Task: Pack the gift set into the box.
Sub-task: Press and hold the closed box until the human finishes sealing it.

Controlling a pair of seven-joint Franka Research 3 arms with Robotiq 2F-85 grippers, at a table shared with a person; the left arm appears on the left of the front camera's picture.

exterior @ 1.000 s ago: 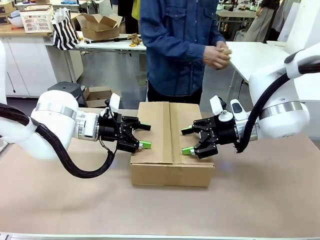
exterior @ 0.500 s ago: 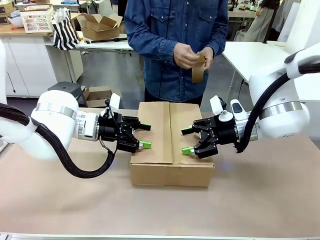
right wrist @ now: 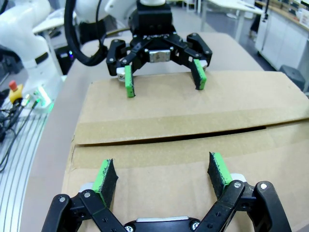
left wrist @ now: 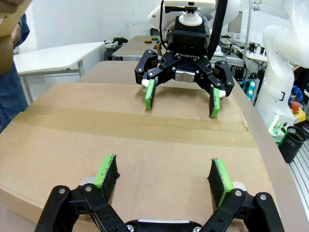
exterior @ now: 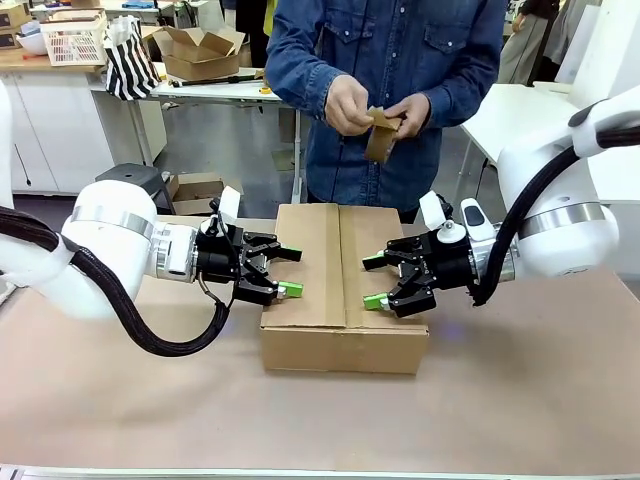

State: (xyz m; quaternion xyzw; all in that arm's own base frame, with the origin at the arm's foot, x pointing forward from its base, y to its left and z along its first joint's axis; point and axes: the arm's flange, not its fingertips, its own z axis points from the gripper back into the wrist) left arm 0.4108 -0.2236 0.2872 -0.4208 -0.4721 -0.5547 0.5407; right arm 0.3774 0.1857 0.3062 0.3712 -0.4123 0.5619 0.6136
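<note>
The brown cardboard box sits mid-table with its top flaps folded shut; the gift set is hidden from view. My left gripper is open, its green pads resting on the left flap. My right gripper is open too, pressing on the right flap. In the left wrist view my own left gripper faces the right gripper across the seam. In the right wrist view my own right gripper faces the left gripper. A person behind the box holds a roll of brown tape in both hands.
The table around the box is bare brown surface. Behind the person stand a white side table, a bench with an open carton, a striped bag and a white lattice crate.
Both grippers have stayed put on the flaps. The person has shifted sideways behind the box, and now holds a tape roll lower, between both hands.
</note>
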